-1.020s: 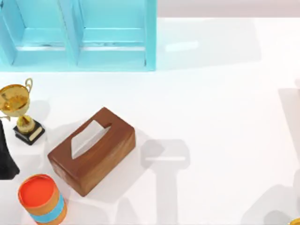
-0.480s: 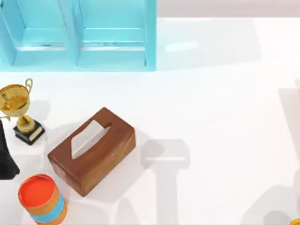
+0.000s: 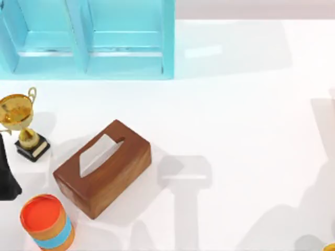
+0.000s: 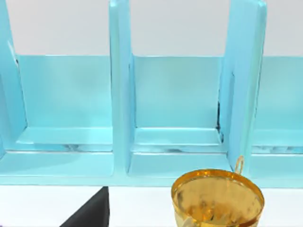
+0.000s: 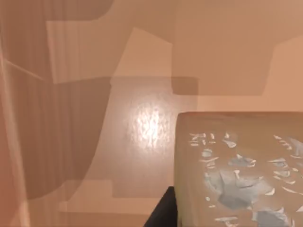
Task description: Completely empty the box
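The table (image 3: 235, 104) was white, smooth and flat, with soft grey shadows lying on its right half and near the middle. Along the far edge at the left stood a light blue shelf unit (image 3: 89, 39) with upright dividers and open compartments; from the left wrist view its painted walls (image 4: 120, 90) looked glossy.

The wooden tissue box (image 3: 102, 167) lay on the left half of the table, turned at an angle. It was brown, rectangular, with rounded corners, and a white tissue (image 3: 97, 154) showed in the slot on its top. A golden trophy (image 3: 21, 117) on a black base stood near the left edge, apart from the box. An orange cylinder container (image 3: 47, 222) with a blue band stood just beside the box's near corner.

The left arm (image 3: 6, 175) was a dark shape at the left edge, between trophy and container; its fingers I cannot tell. The right wrist view showed a brown wooden floor and a pale speckled block (image 5: 241, 170).

The middle and right of the table were open.
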`<act>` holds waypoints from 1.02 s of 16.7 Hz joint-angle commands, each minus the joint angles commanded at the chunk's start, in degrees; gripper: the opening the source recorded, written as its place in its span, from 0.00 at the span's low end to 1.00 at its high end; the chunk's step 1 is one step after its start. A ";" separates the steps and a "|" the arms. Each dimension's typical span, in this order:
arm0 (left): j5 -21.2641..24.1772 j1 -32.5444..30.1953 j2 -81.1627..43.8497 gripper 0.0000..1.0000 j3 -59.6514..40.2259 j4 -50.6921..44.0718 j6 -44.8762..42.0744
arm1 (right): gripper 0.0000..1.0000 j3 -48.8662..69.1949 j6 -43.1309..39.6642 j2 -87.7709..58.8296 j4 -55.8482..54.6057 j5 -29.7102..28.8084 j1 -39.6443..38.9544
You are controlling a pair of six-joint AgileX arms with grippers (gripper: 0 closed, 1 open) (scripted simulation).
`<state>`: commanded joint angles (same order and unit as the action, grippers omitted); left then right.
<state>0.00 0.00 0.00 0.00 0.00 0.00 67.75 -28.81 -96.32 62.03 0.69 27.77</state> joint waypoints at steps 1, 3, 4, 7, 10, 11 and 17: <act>0.00 0.00 0.00 1.00 0.00 0.00 0.00 | 0.00 2.48 -0.06 0.65 3.93 0.01 0.02; 0.00 0.00 0.00 1.00 0.00 0.00 0.00 | 0.00 7.22 -0.13 2.03 10.42 0.00 0.05; 0.00 0.00 0.00 1.00 0.00 0.00 0.00 | 0.00 9.27 -0.13 2.75 12.76 -0.03 0.04; 0.00 0.00 0.00 1.00 0.00 0.00 0.00 | 0.00 12.44 -0.04 4.19 16.09 -0.12 0.00; 0.00 0.00 0.00 1.00 0.00 0.00 0.00 | 0.00 12.46 -0.04 4.20 16.11 -0.13 0.00; 0.00 0.00 0.00 1.00 0.00 0.00 0.00 | 0.00 12.30 0.06 3.98 15.98 -0.09 -0.12; 0.00 0.00 0.00 1.00 0.00 0.00 0.00 | 0.00 17.39 8.51 -2.05 14.78 -0.34 -7.99</act>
<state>0.00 0.00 0.00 0.00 0.00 0.00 85.14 -20.30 -98.38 76.81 0.35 19.78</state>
